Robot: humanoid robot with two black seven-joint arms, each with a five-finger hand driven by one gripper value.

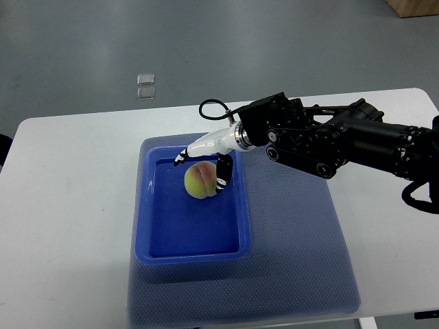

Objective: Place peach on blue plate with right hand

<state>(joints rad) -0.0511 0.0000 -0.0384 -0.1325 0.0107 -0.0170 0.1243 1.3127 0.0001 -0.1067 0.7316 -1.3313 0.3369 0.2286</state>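
Peach point(199, 180): sits inside the blue plate point(159, 236), up toward the plate's 1 o'clock corner, apparently resting on the plate floor, though contact underneath can't be confirmed from above.

Right hand point(206, 159): arm enters from 3 o'clock, reaching across the white table point(62, 205). One white finger arcs over the peach's 11 o'clock side; a dark-tipped finger point(222, 179) presses against its 3 o'clock side. Fingers part-curled around the fruit, looks like a loose pinch; whether the grip is firm or already slackening, cannot tell.

Left hand: not in view.

Plate rests on a grey-blue mat point(302, 260).

Step in hand, as judged: set-down and release. Done well means spreading the fingers evenly, so neither side nudges the round fruit into a roll, then lifting straight up. The raised rim at 3 o'clock is close by the dark-tipped finger; withdraw upward first, clear of the rim, before pulling back toward 3 o'clock.
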